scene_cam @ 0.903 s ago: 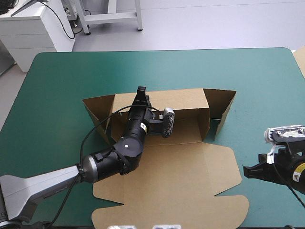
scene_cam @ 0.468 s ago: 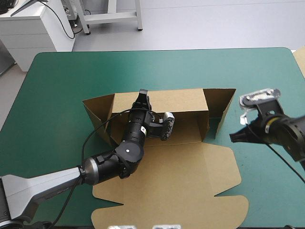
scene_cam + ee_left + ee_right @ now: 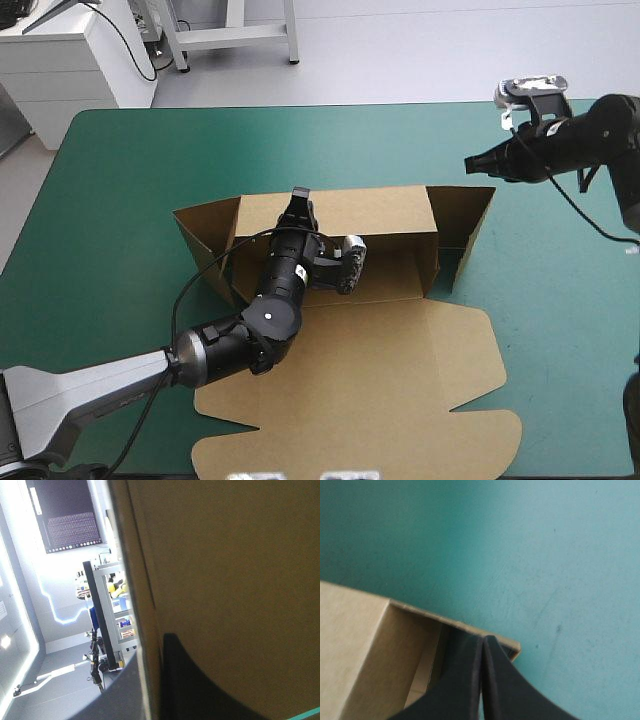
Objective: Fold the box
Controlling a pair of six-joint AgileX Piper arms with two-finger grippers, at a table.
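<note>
Box place: the brown box [image 3: 400,335] lies mid-table on the teal-green cover [image 3: 130,180]
Long axis: left to right, parallel to the table's far edge; open side faces the near edge
Look: rear wall [image 3: 385,210] upright; end flaps splayed outward; lid [image 3: 370,390] flat, tabbed
Left gripper [image 3: 298,198]: clamped on the rear wall's top edge, board between its black fingers
Right gripper [image 3: 470,163]: clenched to a point, grasping nothing; by the right end flap [image 3: 462,215]; contact unclear
</note>
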